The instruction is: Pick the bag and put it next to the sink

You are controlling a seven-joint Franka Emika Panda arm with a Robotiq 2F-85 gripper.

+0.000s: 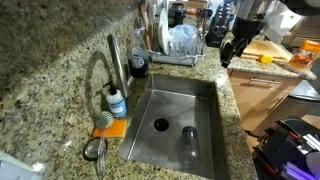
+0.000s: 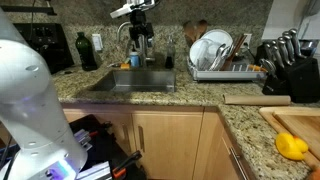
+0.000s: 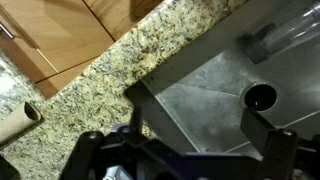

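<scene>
**Gripper (image 3: 180,148) spread wide and empty above the sink's (image 1: 205,120) rim**

In the wrist view the fingers (image 3: 272,150) stand far apart, with only speckled granite counter (image 3: 110,75) and a corner of the steel basin between them. The round drain (image 3: 260,97) shows further in. In an exterior view the gripper hangs over the counter right of the sink, near the dish rack (image 1: 176,48). An orange shape at the far right edge, beside the cutting board (image 1: 272,50), may be the bag (image 1: 308,62), but it is too small to tell.

Speckled brown granite countertop (image 2: 200,100) and backsplash (image 1: 50,40) above light wooden cabinet doors (image 2: 165,140)
</scene>
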